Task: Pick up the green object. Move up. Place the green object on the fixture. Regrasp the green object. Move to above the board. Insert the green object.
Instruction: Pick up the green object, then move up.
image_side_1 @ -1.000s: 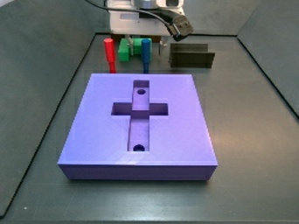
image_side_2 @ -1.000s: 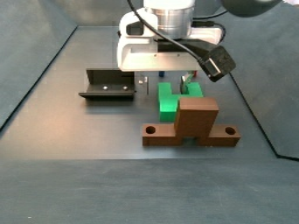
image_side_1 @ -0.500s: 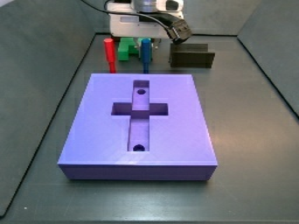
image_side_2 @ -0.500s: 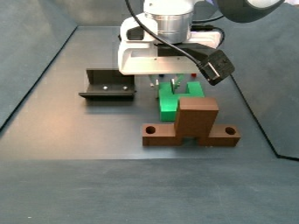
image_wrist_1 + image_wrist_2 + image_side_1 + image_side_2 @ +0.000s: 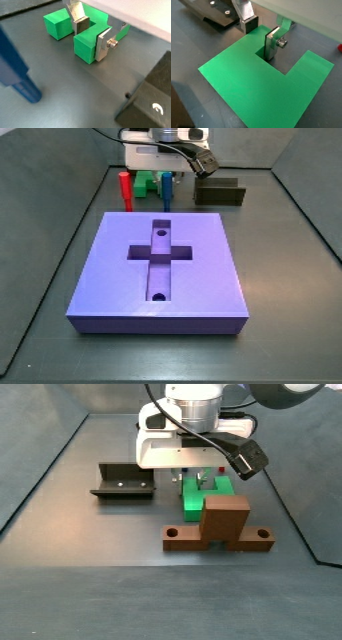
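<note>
In a wrist view the claw (image 5: 92,31) is down at the green object (image 5: 61,22), which lies flat on the dark grey worktop (image 5: 73,87). The flat silver fingers (image 5: 105,44) straddle one prong of the U-shaped block. One plate with its dark pad stands in the notch between the two prongs. The other, with a small screw in it, lies along that prong's outer face. Both plates sit close against the green and press on it. A blue peg (image 5: 17,70) stands upright near the block, apart from it. The fixture (image 5: 150,100), dark with a small pale mark, stands well apart beyond the outer finger.
</note>
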Motion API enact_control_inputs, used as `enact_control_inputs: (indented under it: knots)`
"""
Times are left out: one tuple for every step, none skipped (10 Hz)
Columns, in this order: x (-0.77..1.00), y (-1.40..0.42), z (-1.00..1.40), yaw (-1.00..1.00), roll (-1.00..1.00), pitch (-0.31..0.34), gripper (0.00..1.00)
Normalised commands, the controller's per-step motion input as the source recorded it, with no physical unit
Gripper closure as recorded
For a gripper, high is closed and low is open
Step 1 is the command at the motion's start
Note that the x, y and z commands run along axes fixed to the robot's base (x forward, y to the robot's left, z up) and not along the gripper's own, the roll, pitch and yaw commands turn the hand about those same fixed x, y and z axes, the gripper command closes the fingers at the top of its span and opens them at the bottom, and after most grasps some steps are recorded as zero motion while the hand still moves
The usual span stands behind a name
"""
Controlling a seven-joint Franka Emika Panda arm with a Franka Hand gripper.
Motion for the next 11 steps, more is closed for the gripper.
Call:
enact_control_inputs:
  knots:
    - [0.0, 0.0, 0.0, 0.0, 0.0, 0.0, 1.0]
    - [0.0, 0.0, 0.0, 0.0, 0.0, 0.0, 1.0]
    - [0.0, 0.0, 0.0, 0.0, 0.0, 0.0, 1.0]
    - [0.0, 0.0, 0.0, 0.0, 0.0, 0.0, 1.0]
    - [0.0, 0.0, 0.0, 0.0, 0.0, 0.0, 1.0]
    - [0.0, 0.0, 0.0, 0.0, 0.0, 0.0, 1.0]
    - [0.0, 0.0, 0.0, 0.0, 0.0, 0.0, 1.0]
    - [0.0, 0.0, 0.0, 0.0, 0.0, 0.0, 1.0]
    - [0.0, 0.0, 0.0, 0.0, 0.0, 0.0, 1.0]
    - [0.0, 0.0, 0.0, 0.0, 0.0, 0.0, 1.0]
    - [0.0, 0.0, 0.83, 0.0, 0.0, 0.0, 1.0]
